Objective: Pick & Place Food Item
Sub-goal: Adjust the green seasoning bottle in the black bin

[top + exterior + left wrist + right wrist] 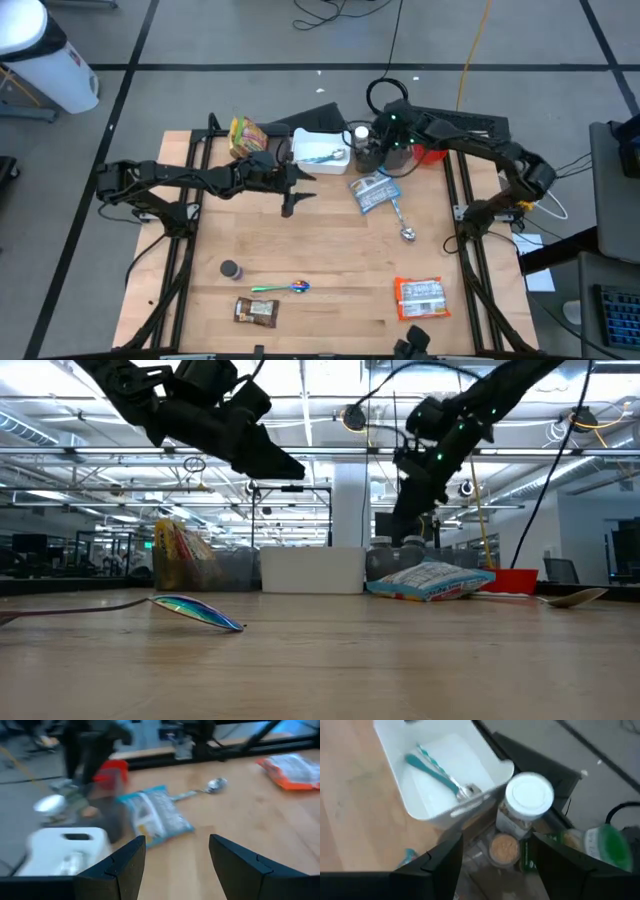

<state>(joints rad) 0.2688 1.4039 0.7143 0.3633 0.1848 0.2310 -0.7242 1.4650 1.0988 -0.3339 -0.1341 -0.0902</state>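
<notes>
A blue-and-white food packet (375, 191) lies flat right of the table's middle, also seen in the left wrist view (155, 815). My left gripper (300, 188) hangs open above the wood just left of it, fingers pointing toward it, with nothing between them (177, 845). My right gripper (372, 155) is open and raised over a group of jars at the far edge, beside a white bin (445, 770). Between its fingers (495, 837) I look down on a white-lidded jar (527, 800) and an open jar of tan powder (504, 849). It holds nothing.
The bin holds a teal-handled spoon (437, 772). A yellow snack bag (245, 136) stands far left. A metal spoon (404, 225) lies mid-right. Near the front edge lie an orange packet (420, 297), a brown bar (255, 312), a green spoon (282, 288) and a small dark cap (231, 269).
</notes>
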